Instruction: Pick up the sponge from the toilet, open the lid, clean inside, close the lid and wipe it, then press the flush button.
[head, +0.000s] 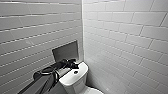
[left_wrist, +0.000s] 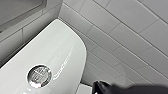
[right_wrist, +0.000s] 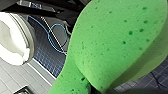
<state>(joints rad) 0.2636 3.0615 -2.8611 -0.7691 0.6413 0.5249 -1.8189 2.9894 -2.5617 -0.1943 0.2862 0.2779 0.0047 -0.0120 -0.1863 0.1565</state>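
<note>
The pale tiled walls (head: 125, 37) meet in a corner ahead of me, and one of them carries a grey panel (head: 65, 51). Below that panel stands the toilet (head: 75, 83), with its tank backed against the same wall. The tank top (left_wrist: 55, 47) is a rounded rectangle whose long axis runs along that wall. Its flat glossy face looks straight up. My left arm comes in over the tank and ends in my left tool (head: 73, 64), which hovers above the rear part of the tank top, close to the wall. I cannot tell whether this tool is wide or narrow. My right tool (right_wrist: 96, 89) is low at the side of the toilet, over the dark blue tiled floor (right_wrist: 47, 60) and a loop of blue cable (right_wrist: 58, 37). As I judge it, that tool is closed around the sponge (right_wrist: 112, 45), since the green block hangs clear of the floor right against my wrist camera. The sponge's broad pitted face is toward the camera, but I cannot tell which way its long axis lies in the room. The flush button (left_wrist: 39, 75) is the smallest thing here and the one that matters. It is round, so it has no long axis, and it faces upward in the middle of the tank top. It lies just forward of my left tool, away from the wall and slightly lower, so my left arm is much the nearer one.
</note>
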